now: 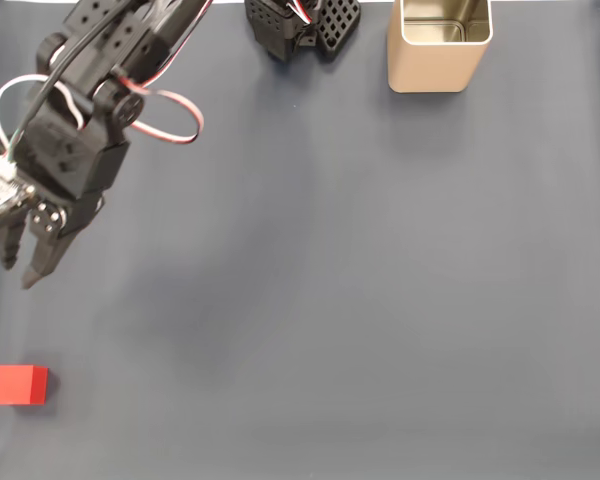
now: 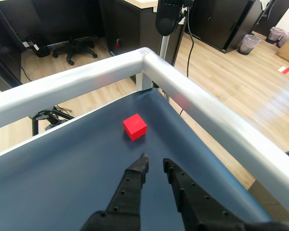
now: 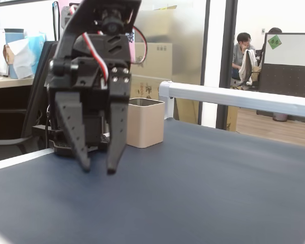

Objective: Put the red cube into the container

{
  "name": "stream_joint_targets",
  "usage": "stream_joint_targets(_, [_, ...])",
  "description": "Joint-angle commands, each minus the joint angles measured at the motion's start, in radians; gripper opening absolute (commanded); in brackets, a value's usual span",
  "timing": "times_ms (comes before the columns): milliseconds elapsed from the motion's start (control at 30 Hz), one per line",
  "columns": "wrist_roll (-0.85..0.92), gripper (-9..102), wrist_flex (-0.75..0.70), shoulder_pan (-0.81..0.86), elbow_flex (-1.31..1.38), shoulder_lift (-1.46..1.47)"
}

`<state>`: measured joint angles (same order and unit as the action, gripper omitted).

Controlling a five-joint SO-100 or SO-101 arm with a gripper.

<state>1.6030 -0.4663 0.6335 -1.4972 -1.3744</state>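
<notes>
The black two-finger tool (image 2: 153,164) hangs above the tabletop with its tips a narrow gap apart and nothing between them, angled toward the red cube (image 2: 135,127) resting just ahead near the corner of the dark blue tabletop (image 2: 62,163). A clean pickup likely means widening the tips, squaring them to the cube's flat faces and lowering before closing. In a fixed view, the champagne metal tin (image 1: 439,48) stands open-mouthed at the far edge, well apart from the cube. A silver rail (image 2: 207,110) borders the tabletop; beyond lie wood flooring, dark cabinets and an office chair.
</notes>
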Motion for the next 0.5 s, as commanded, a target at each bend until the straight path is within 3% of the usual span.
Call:
stream_joint_targets(0, [0.034,12,0.020,0.020,0.124,0.041])
stream_joint_targets(200, [0.067,28,0.054,0.044,0.245,0.184])
stream_joint_targets(467, [0.130,40,0.189,0.043,0.370,0.368])
